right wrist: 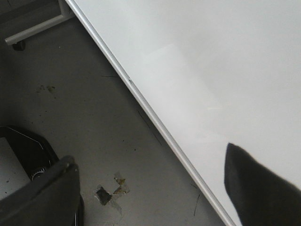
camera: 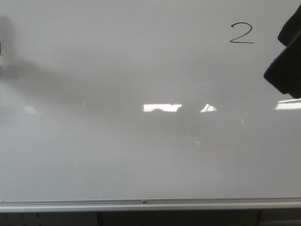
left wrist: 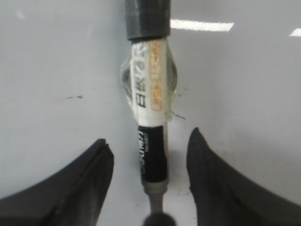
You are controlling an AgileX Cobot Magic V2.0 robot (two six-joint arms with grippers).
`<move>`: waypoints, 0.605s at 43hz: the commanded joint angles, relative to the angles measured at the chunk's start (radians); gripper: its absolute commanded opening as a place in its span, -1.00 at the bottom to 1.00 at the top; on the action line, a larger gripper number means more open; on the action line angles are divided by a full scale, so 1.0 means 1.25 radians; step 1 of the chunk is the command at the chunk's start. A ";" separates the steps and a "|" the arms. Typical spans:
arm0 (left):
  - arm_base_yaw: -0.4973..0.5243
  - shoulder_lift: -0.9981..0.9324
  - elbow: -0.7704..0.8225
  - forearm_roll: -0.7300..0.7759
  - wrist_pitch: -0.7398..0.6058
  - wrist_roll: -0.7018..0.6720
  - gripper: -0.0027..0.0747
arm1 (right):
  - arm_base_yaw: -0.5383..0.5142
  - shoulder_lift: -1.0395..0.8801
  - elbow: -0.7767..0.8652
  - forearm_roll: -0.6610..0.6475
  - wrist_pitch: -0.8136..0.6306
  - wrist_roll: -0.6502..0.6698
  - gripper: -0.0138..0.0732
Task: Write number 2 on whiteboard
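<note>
Front view, board: you see the whiteboard (camera: pixel 141 141) filling almost the whole picture, glossy grey-white, with bright rectangular reflections across its middle and its silver bottom rail (camera: pixel 141 205) running along the lower edge.
Front view, digit: you find the number 2 (camera: pixel 241 33) at the upper right of the board, a thin black stroke, small against the surface.
Front view, arm: a dark, blurred shape at the right edge is all you get of an arm; you cannot tell its jaws from here.
Left wrist view, marker: you look down a marker (left wrist: pixel 151 117) with a white label, black lower barrel and dark cap end, lying between the fingers against the board.
Left wrist view, jaws: the left gripper (left wrist: pixel 150 174) stands apart; neither finger (left wrist: pixel 84 183) visibly touches the marker.
Right wrist view, surroundings: you see the board's edge running diagonally, with stained grey floor (right wrist: pixel 94 141) beside it.
Right wrist view, jaws: the right gripper (right wrist: pixel 164 188) is spread wide, nothing between its fingers (right wrist: pixel 258 183).
</note>
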 commanded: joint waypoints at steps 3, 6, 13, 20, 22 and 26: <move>0.004 -0.021 -0.023 -0.012 -0.061 -0.004 0.11 | -0.003 -0.009 -0.027 0.005 -0.047 -0.002 0.79; 0.004 -0.021 -0.023 -0.005 -0.048 -0.004 0.11 | -0.003 -0.009 -0.027 0.005 -0.047 -0.001 0.79; 0.004 -0.056 -0.023 0.047 0.028 -0.004 0.11 | -0.003 -0.009 -0.027 0.005 -0.047 0.000 0.79; 0.004 -0.149 -0.040 0.103 0.178 -0.004 0.11 | -0.003 -0.009 -0.027 0.005 -0.050 0.017 0.79; 0.000 -0.183 -0.051 0.104 0.229 -0.004 0.11 | -0.003 -0.009 -0.027 0.005 -0.055 0.028 0.79; -0.015 -0.252 -0.076 0.104 0.337 -0.004 0.11 | -0.003 -0.009 -0.027 0.005 -0.071 0.061 0.79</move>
